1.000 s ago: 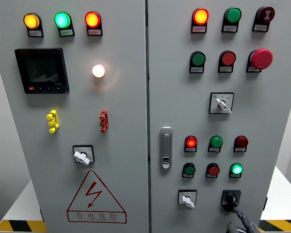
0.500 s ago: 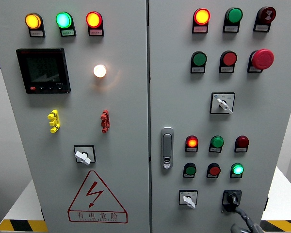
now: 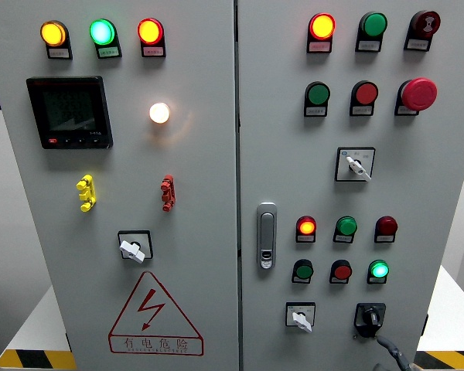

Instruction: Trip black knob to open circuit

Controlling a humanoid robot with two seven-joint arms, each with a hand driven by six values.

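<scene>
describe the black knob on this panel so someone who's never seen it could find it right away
Take the right-hand cabinet door and go to its bottom row. The black knob is the right-hand of two switches there. Its neighbour has a white handle; this one is all black.

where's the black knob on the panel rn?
Head view: the black knob sits at the bottom right of the right-hand door, right of the white-handled selector switch and below the lit green lamp.
</scene>
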